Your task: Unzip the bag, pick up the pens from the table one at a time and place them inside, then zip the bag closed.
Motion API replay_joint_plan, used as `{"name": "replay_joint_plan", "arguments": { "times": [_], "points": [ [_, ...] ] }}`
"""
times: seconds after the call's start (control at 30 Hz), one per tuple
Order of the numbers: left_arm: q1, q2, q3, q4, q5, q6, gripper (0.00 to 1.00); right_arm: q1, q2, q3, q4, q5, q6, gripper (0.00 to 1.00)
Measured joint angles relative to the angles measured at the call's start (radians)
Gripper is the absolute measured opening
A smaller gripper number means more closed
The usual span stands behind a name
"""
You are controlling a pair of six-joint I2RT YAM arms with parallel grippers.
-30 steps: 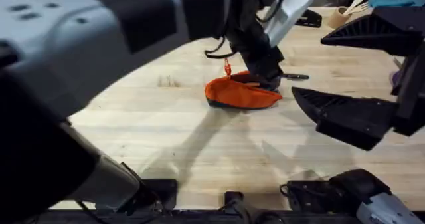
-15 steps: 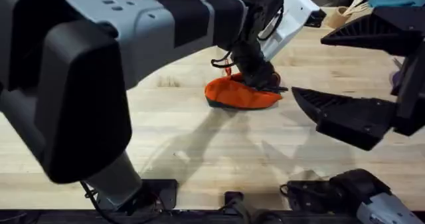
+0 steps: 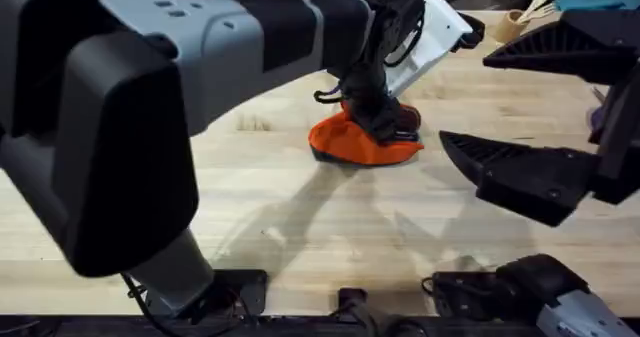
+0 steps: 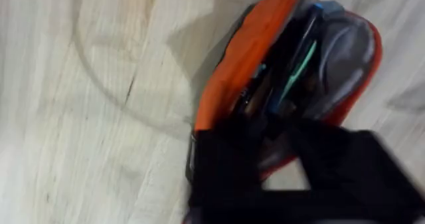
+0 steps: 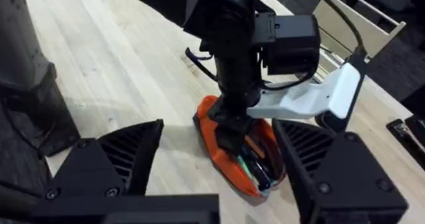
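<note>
The orange bag [image 3: 360,142] lies unzipped in the middle of the table [image 3: 250,207]. Its mouth gapes and several pens [image 4: 299,58] lie inside, one with a teal accent. My left gripper [image 3: 385,122] reaches down into the bag's mouth at its far right end, and the left wrist view shows it dark and blurred [image 4: 282,164] over the opening. In the right wrist view the bag [image 5: 212,137], the pens [image 5: 255,161] and the left gripper [image 5: 232,134] sit just ahead. My right gripper [image 3: 465,102] hovers high to the bag's right, open and holding nothing [image 5: 219,127].
A paper cup with wooden utensils [image 3: 515,22] and a flat black object [image 3: 465,27] stand at the back right. The left arm's grey body [image 3: 150,87] spans the left half of the overhead view. Bare tabletop lies in front of the bag.
The left gripper has sunk toward the bag's mouth. A black pen that stuck out to its right a second ago no longer shows on the table. The right gripper has not moved.
</note>
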Motion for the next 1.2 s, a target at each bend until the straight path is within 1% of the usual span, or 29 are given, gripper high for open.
{"name": "replay_joint_plan", "arguments": {
  "times": [0.07, 0.13, 0.17, 0.23, 0.47, 0.6, 0.7, 0.8, 0.93, 1.1, 1.2],
  "points": [
    [0.0, 0.0, 0.0, 0.008, -0.005, 0.0, 0.631, 0.0, 0.0, 0.0, 0.0, 0.0, 0.0, 0.998],
    [0.0, 0.0, 0.0, 0.008, -0.005, 0.0, 0.921, 0.0, 0.0, 0.0, 0.0, 0.0, 0.0, 0.998],
    [0.0, 0.0, 0.0, 0.008, -0.006, -0.004, 0.976, 0.0, 0.0, 0.0, 0.0, 0.0, 0.0, 0.998],
    [0.0, 0.0, 0.0, 0.009, -0.007, -0.004, 0.99, 0.0, 0.0, 0.0, 0.0, 0.0, 0.0, 0.998],
    [0.0, -0.014, 0.002, 0.008, -0.009, -0.004, 0.992, 0.0, 0.0, 0.0, 0.0, 0.0, 0.0, 0.998],
    [0.005, -0.087, 0.002, 0.001, -0.011, -0.003, 0.994, 0.0, 0.0, 0.0, 0.0, 0.0, 0.0, 0.998],
    [0.024, -0.163, 0.003, -0.011, -0.01, 0.001, 0.994, 0.0, 0.0, 0.0, 0.0, 0.0, 0.0, 0.998],
    [0.059, -0.228, 0.01, -0.048, 0.006, 0.025, 0.993, 0.0, 0.0, 0.0, 0.0, 0.0, 0.0, 0.998],
    [0.115, -0.283, 0.012, -0.11, 0.051, 0.074, 0.993, 0.0, 0.0, 0.0, 0.0, 0.0, 0.0, 0.998],
    [0.188, -0.307, 0.012, -0.153, 0.082, 0.123, 0.995, 0.0, 0.0, 0.0, 0.0, 0.003, 0.0, 0.998],
    [0.227, -0.307, 0.012, -0.197, 0.093, 0.153, 0.996, 0.0, 0.0, 0.0, 0.0, 0.005, 0.0, 0.998]
  ]
}}
